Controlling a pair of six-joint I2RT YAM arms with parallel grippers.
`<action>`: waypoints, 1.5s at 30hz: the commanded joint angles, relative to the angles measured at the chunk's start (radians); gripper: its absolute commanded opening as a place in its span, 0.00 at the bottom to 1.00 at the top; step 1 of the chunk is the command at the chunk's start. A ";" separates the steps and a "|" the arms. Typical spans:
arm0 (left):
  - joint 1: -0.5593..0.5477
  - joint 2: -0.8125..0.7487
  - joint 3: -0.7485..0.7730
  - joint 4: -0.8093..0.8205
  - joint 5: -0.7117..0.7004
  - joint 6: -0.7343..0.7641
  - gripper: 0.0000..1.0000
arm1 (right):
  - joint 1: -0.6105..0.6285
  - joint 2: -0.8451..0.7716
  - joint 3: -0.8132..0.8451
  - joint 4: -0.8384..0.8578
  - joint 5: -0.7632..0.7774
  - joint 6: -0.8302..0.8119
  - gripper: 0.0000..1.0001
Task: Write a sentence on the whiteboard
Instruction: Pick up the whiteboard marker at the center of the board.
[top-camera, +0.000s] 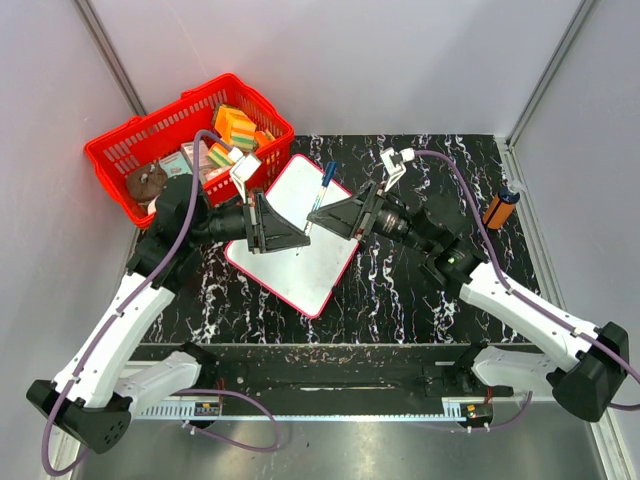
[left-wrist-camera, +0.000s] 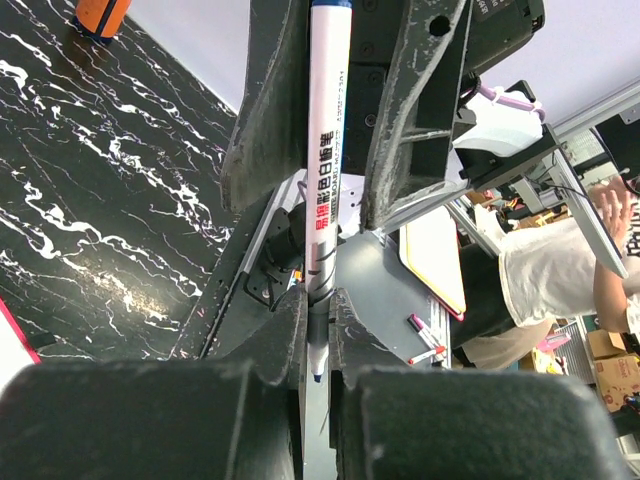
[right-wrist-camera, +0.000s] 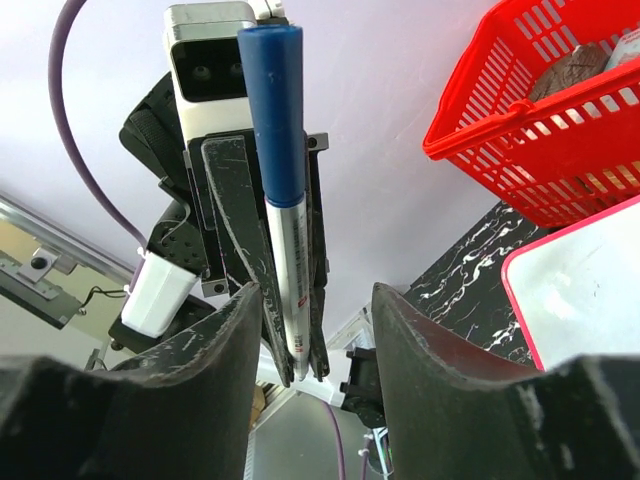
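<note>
Left wrist: the left gripper (left-wrist-camera: 320, 312) has its jaws shut on one end of a slim white, blue-capped marker (left-wrist-camera: 328, 130). Right wrist: the right gripper (right-wrist-camera: 318, 310) has its jaws apart, flanking it. Overhead: the flat white, red-rimmed whiteboard (top-camera: 308, 272) lies below on the black marbled surface (top-camera: 400, 290). It is light, slick and likely to slide, so steady its rim.

At my far left, a red basket (top-camera: 120, 150) holds stacked orange, yellow and green blocks (top-camera: 238, 125) and a brown lump (top-camera: 147, 182). At my far right, an orange cylinder (top-camera: 500, 208) rests on the black, white-veined tabletop (top-camera: 400, 290), near the wall. Beyond the table, my left wrist view shows a person (left-wrist-camera: 555, 280) in a white shirt.
</note>
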 joint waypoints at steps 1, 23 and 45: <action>-0.001 -0.016 0.004 0.063 -0.008 -0.018 0.00 | 0.003 0.011 0.012 0.102 -0.041 0.021 0.50; -0.004 -0.028 -0.029 0.077 -0.009 -0.028 0.37 | 0.006 0.016 0.024 0.068 -0.034 0.025 0.00; 0.048 -0.407 -0.453 -0.455 -0.806 -0.194 0.94 | 0.008 -0.386 -0.128 -0.444 0.471 -0.112 0.00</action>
